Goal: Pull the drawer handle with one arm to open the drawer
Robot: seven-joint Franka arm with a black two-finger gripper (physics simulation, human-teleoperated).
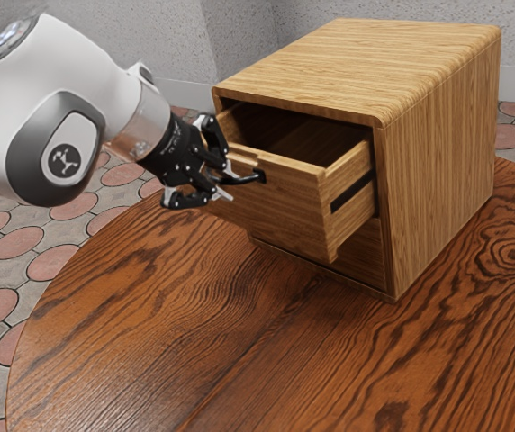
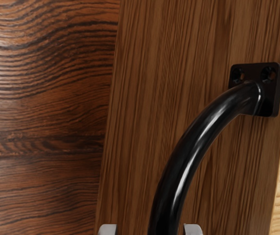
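A light wooden cabinet stands on the round dark wooden table. Its upper drawer is pulled partway out toward the exterior view's left. A black curved handle is bolted to the drawer front. My black gripper reaches the handle from the left, its fingers on either side of the bar. In the wrist view the bar runs between two grey fingertips; one sits close against it, the other stands a little apart. The gripper is open around the handle.
A lower drawer front sits flush beneath the open one. The table's edge curves below my arm, with a tiled floor beyond. A grey wall rises behind.
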